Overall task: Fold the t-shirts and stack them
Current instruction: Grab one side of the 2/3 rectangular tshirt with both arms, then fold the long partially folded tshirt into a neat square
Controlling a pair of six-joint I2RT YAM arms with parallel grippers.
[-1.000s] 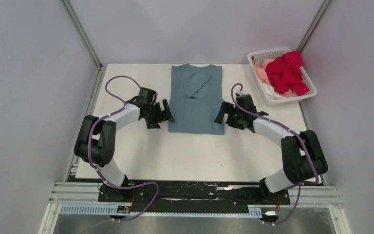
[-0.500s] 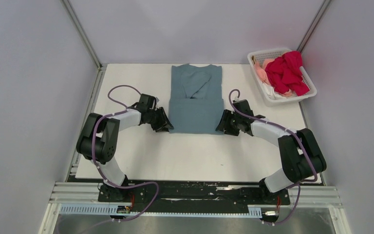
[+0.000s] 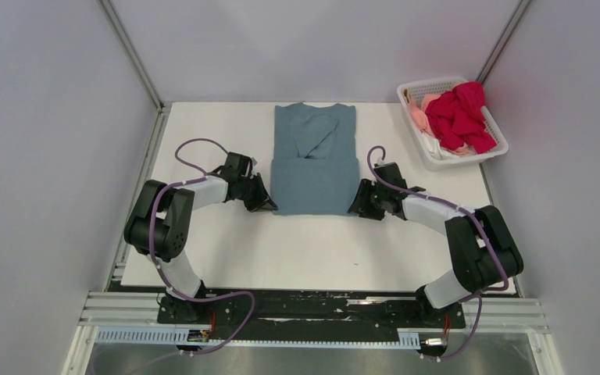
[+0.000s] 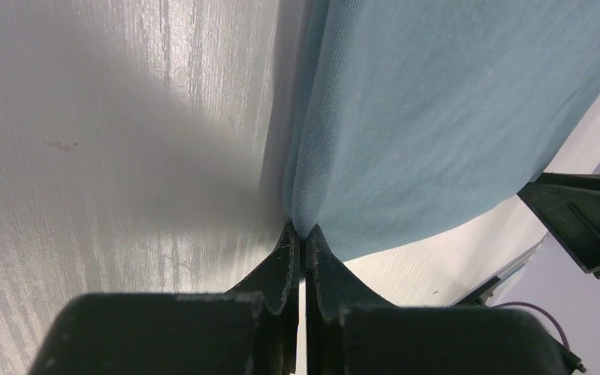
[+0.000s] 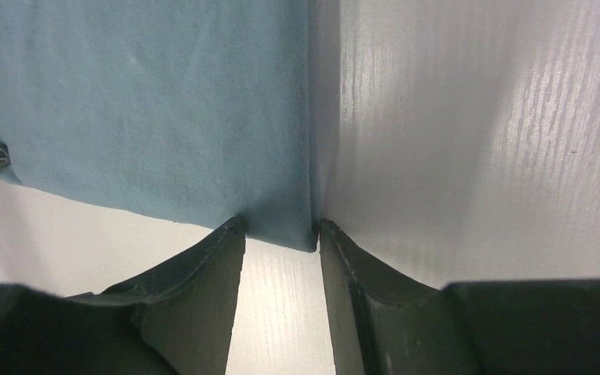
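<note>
Left end effector (image 4: 301,236) closed, pinching near left corner of blue-grey t-shirt (image 3: 313,160). Right end effector (image 5: 280,233) part open, straddling near right corner. Shirt lies folded flat on desk (image 3: 297,250). Red t-shirt (image 3: 459,117), pink t-shirt (image 3: 419,116) heaped in basket (image 3: 447,162), far right.

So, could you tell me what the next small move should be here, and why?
Probably close the right gripper fully: its jaws stand apart around a near corner of the blue-grey t-shirt, while the left gripper is already pinched shut on the other near corner.
</note>
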